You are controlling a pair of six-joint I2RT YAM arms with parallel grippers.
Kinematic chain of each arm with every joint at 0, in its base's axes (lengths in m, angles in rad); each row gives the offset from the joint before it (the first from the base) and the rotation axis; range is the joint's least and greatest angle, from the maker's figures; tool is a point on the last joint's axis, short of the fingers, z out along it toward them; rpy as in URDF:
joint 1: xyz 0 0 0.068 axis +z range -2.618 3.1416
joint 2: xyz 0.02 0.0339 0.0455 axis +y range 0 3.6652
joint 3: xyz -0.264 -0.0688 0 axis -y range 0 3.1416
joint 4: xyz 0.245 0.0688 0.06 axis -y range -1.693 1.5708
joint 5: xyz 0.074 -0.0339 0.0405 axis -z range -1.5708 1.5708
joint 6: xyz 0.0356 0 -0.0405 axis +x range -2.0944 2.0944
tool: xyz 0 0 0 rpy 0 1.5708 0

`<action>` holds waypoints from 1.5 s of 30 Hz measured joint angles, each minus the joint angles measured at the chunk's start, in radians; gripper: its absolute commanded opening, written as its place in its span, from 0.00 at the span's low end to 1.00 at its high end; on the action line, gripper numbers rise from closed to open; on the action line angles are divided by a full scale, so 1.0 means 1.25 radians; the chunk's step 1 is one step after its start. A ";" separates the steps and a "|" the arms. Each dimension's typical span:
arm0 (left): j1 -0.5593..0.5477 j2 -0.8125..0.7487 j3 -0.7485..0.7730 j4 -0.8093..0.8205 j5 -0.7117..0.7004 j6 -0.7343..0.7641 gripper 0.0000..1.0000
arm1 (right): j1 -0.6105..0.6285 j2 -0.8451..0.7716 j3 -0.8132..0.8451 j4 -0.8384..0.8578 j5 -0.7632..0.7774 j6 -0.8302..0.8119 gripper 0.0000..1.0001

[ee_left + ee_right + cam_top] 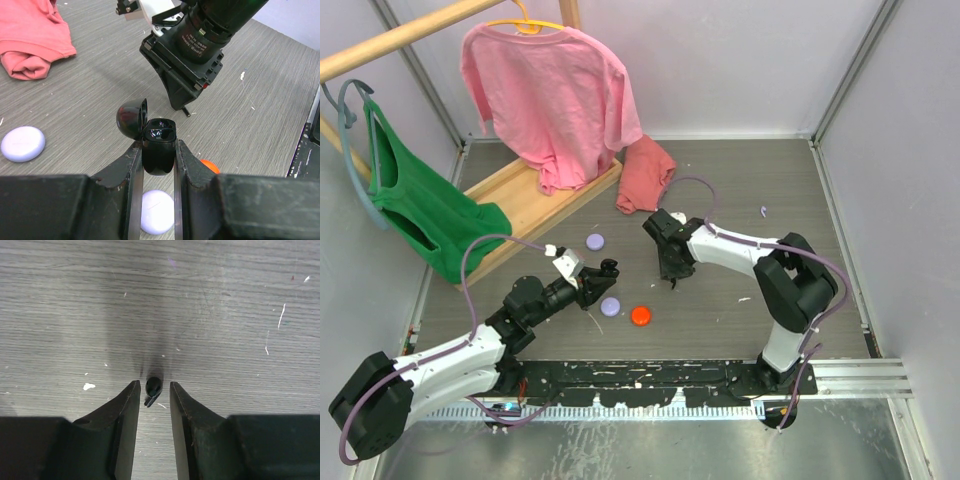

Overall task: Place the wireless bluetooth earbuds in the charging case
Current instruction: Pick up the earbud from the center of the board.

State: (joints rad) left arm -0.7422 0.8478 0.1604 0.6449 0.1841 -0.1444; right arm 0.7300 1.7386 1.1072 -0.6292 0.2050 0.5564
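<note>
Your right jaws open, empty, straddling black earbud (pixel 153 388) on bench (pixel 240 315); its long axis runs along jaws, so close straight; left jaws clamp lid-open charging case (pixel 159 157)

I'm looking into a robot test cell: white panels (pixel 740 60) are enclosing the grey tabletop (pixel 760 180), a clothes rack (pixel 525 198) is standing at ten o'clock

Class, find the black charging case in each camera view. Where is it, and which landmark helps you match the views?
Top external: case just left of centre.
Left wrist: case at lower centre, lid open.
Right wrist: not in view.
Landmark: orange puck, lower right of the case in the top and left wrist views; absent from the right wrist view.
</note>
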 measured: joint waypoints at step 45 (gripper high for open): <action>0.000 -0.009 -0.025 0.044 -0.005 0.000 0.00 | 0.045 -0.083 0.010 0.014 0.019 0.017 0.15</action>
State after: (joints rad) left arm -0.7422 0.8371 0.1291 0.6998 0.1780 -0.1448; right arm 0.7860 1.6348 1.1202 -0.6117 0.2287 0.5777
